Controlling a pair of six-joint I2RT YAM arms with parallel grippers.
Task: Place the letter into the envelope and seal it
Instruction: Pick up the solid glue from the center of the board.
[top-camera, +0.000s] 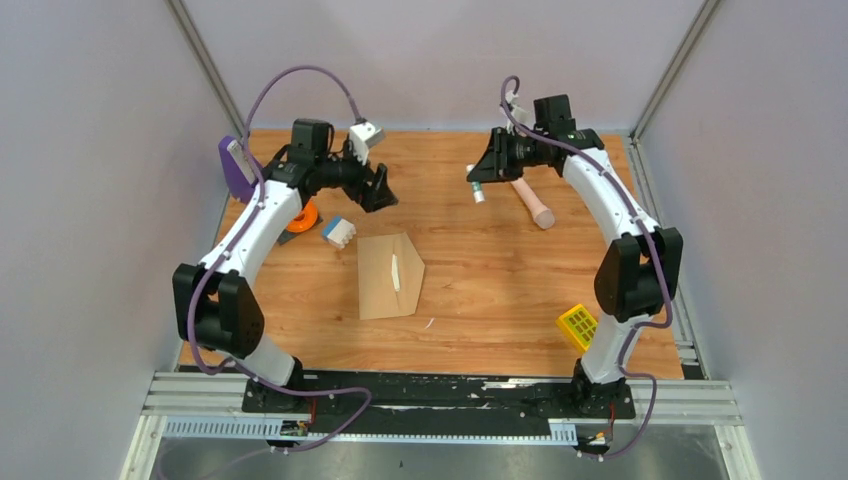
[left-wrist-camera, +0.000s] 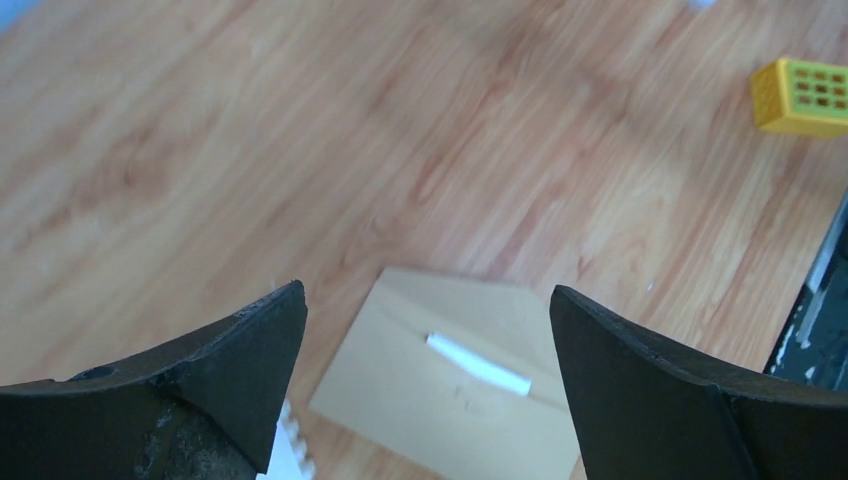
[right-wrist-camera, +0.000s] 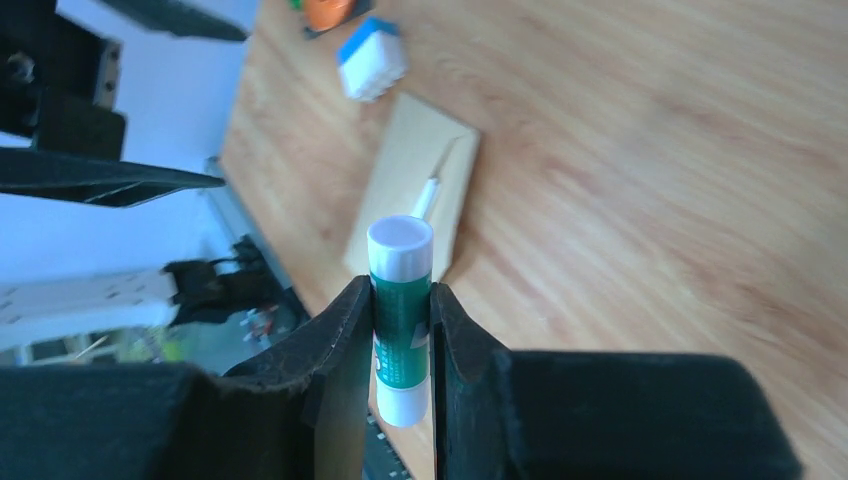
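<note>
While the left gripper hangs wide open, the right gripper clamps a glue stick. We find the envelope flat on the wooden table. Whether its pale sliver is the letter, we cannot tell. Grey walls surround.

Tan envelope lies flat, pointed flap open, white strip along its fold.
</note>
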